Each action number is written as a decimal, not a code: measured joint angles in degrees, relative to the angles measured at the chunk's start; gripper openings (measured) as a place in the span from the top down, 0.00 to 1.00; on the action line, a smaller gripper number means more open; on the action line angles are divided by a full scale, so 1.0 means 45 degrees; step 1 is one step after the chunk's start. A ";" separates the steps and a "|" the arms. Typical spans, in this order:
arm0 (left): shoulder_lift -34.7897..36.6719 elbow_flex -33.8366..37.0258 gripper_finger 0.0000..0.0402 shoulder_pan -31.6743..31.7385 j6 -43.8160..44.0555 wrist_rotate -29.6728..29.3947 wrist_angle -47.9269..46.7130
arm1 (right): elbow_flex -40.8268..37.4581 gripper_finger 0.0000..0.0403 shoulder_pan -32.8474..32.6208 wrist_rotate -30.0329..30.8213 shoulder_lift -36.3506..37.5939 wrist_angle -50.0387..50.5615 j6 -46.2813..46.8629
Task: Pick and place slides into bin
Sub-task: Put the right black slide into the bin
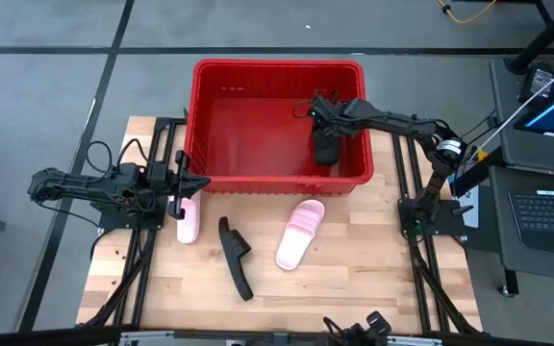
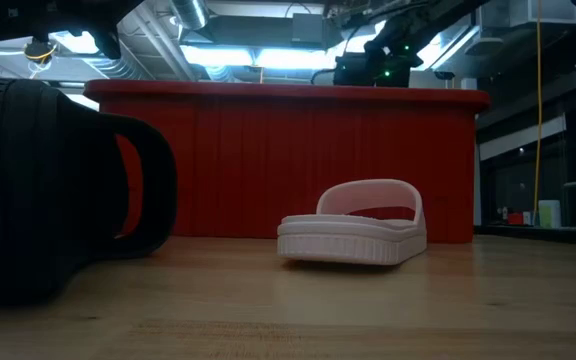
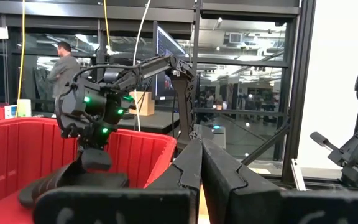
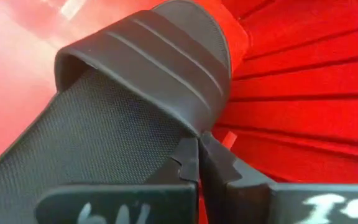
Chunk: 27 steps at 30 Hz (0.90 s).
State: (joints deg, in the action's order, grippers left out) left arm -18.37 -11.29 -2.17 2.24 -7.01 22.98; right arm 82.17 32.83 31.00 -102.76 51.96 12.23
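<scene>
My right gripper [image 1: 323, 123] reaches into the red bin [image 1: 210, 125] and is shut on a black slide [image 4: 104, 124], which also shows in the high view [image 1: 325, 146]. My left gripper [image 1: 177, 185] is shut and empty, at the bin's near left corner above a pale pink slide [image 1: 188, 219] lying flat on the table. A second black slide [image 1: 236, 257] lies on its side on the table. A second pink slide [image 1: 300, 234] rests on its sole just in front of the bin. My right gripper pinches the black slide's side edge [image 4: 188, 134], where the ribbed strap meets the sole, between its two fingertips [image 4: 188, 162]. The fingers come from above, pointing down into the bin. The slide sits inside the bin below the fingers; whether it touches the floor I cannot tell.
The bin stands at the table's far edge, its near wall [image 2: 288, 160] right behind the pink slide [image 2: 353, 225]. The black slide on the table [image 2: 58, 190] fills the low view's left. A person [image 3: 64, 65] stands in the room beyond. Bare wood [image 1: 373, 279] lies at the near right.
</scene>
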 joint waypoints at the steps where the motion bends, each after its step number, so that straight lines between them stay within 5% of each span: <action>1: 0.0000 0.0000 0.99 0.0004 0.0000 0.0000 -0.0004 | 0.0000 1.00 0.0028 -0.0060 0.0003 -0.0034 -0.0117; 27: 0.0000 0.0000 0.99 0.0001 0.0000 -0.0228 -0.0001 | -0.0024 1.00 0.0076 -0.0901 0.0005 -0.0349 -0.2193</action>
State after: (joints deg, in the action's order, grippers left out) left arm -18.37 -11.29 -2.17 2.24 -8.03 22.98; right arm 82.06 33.17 26.94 -102.74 50.39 2.36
